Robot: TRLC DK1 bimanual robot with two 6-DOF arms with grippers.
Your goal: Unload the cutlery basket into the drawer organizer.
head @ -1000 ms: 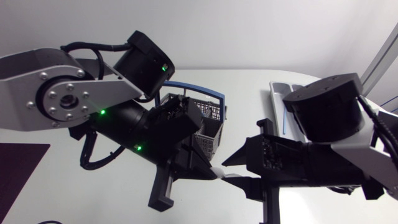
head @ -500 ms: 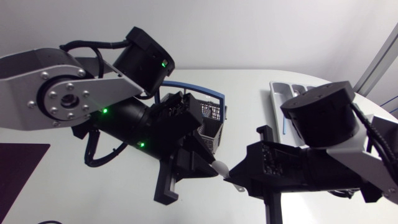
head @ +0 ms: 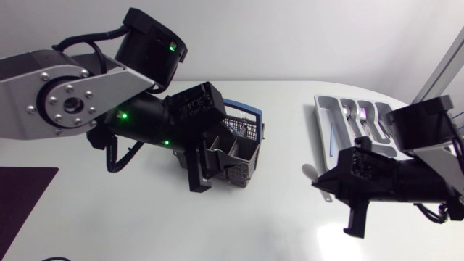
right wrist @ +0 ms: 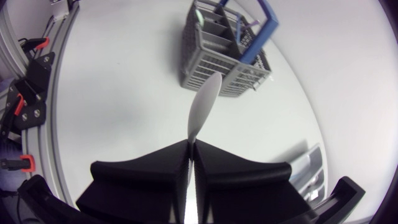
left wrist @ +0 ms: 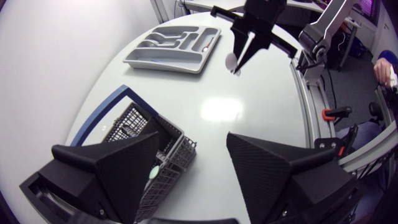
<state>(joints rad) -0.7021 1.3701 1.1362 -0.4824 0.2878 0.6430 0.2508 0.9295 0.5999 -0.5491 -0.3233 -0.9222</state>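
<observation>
At lower right of the head view, the right pincer pinches a white plastic spoon. The left pincer, spread, hangs above the grey mesh basket with a blue handle.

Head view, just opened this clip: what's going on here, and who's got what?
Two robot arms are unloading a grey cutlery basket into a drawer organizer. The right hand is shut on a white spoon, holding it above the table between basket and organizer, closer to the organizer. The left hand hangs open and empty at the basket. The organizer already holds a few pieces, and more cutlery stands in the basket.
</observation>
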